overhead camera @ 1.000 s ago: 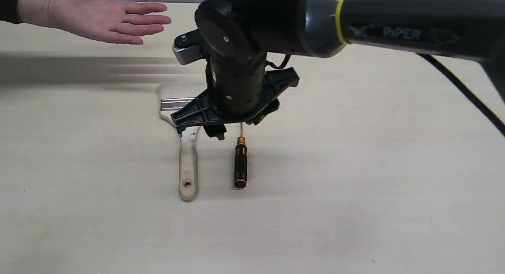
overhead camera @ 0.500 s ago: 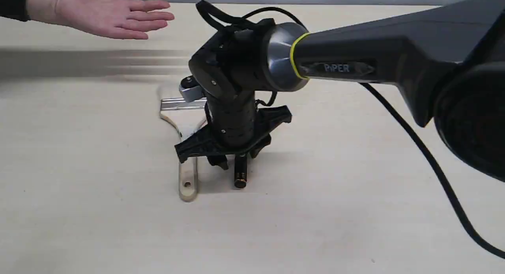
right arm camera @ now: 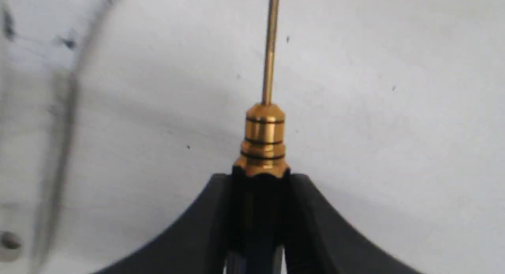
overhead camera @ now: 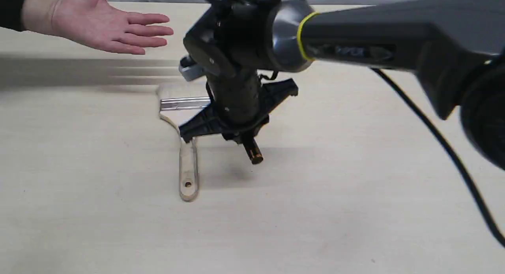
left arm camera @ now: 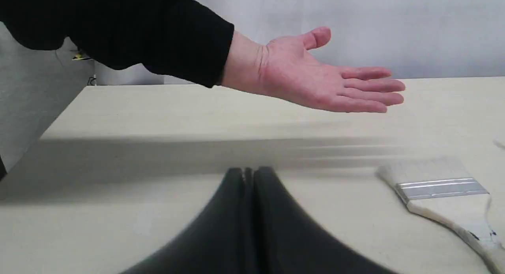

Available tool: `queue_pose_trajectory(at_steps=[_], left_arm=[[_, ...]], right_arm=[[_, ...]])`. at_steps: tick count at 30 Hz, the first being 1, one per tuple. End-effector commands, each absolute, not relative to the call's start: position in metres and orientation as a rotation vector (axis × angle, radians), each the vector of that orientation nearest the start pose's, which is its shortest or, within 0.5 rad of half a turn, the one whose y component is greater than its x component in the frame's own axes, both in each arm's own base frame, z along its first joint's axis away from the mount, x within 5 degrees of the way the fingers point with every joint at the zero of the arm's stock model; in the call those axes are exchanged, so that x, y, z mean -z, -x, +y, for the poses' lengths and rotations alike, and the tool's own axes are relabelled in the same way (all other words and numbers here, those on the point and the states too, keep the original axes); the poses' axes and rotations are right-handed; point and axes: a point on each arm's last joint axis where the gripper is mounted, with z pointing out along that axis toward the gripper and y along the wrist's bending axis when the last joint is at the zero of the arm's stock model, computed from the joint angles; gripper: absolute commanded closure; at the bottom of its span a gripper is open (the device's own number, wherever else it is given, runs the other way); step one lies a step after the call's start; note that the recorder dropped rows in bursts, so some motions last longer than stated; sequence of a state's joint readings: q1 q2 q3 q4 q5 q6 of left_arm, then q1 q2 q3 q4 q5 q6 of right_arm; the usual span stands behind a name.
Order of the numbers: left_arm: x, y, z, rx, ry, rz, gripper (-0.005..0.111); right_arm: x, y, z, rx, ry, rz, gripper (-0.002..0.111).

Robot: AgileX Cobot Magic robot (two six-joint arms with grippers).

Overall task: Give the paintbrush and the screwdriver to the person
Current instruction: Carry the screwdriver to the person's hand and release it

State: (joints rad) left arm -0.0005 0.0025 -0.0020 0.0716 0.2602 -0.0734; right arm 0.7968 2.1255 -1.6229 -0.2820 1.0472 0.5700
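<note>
My right gripper (overhead camera: 244, 139) is shut on the screwdriver (overhead camera: 252, 152), whose black handle and gold end cap hang tilted above the table. In the right wrist view its gold collar and thin shaft (right arm camera: 265, 139) stick out past the closed fingers (right arm camera: 197, 226). The paintbrush (overhead camera: 187, 163) lies flat on the table just left of that gripper, silver band at the far end, handle hole at the near end; it also shows in the left wrist view (left arm camera: 438, 191). The person's hand (overhead camera: 106, 23) is held open, palm up, at the far left. My left gripper (left arm camera: 248, 172) is shut and holds nothing.
The right arm (overhead camera: 375, 45) and its black cable (overhead camera: 442, 147) reach across the right side of the pale wooden table (overhead camera: 355, 211). In the left wrist view, the table's far edge (left arm camera: 158, 85) meets a grey wall.
My right gripper dropped onto the screwdriver, shut on its handle and has lifted it off the table, tilted. The paintbrush has stayed put. The person's hand shifted slightly.
</note>
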Motion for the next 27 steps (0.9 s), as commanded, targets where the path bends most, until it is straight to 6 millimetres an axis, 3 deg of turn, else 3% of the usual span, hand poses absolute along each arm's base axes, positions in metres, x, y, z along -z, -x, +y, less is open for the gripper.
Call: queue_pose_trajectory(at_steps=[1, 3, 6, 10, 13, 20, 23, 27], left_arm=[[-0.19, -0.055, 0.001, -0.003, 0.017, 1.735, 0.107], [-0.19, -0.055, 0.001, -0.003, 0.017, 1.735, 0.107], [-0.19, -0.055, 0.001, -0.003, 0.017, 1.735, 0.107], [-0.19, -0.055, 0.001, -0.003, 0.017, 1.735, 0.107], [-0.191, -0.055, 0.001, -0.004, 0.015, 1.73, 0.107], [-0.191, -0.055, 0.001, -0.006, 0.014, 1.732, 0.107], [-0.191, -0.055, 0.001, -0.006, 0.014, 1.732, 0.107], [-0.191, -0.055, 0.001, -0.006, 0.014, 1.732, 0.107]], right_arm=[[-0.238, -0.313, 0.297, 0.046, 0.54, 2.691, 0.104], [-0.271, -0.312, 0.301, -0.074, 0.544, 2.569, 0.104], [-0.304, -0.313, 0.311, -0.282, 0.555, 2.413, 0.104], [-0.318, -0.322, 0.326, -0.369, 0.647, 2.253, 0.104], [-0.306, -0.332, 0.336, -0.372, 0.66, 2.224, 0.104], [-0.245, -0.359, 0.364, -0.327, 0.764, 2.217, 0.1], [-0.231, -0.364, 0.37, -0.323, 0.786, 2.223, 0.082], [-0.24, -0.363, 0.367, -0.286, 0.784, 2.281, 0.053]])
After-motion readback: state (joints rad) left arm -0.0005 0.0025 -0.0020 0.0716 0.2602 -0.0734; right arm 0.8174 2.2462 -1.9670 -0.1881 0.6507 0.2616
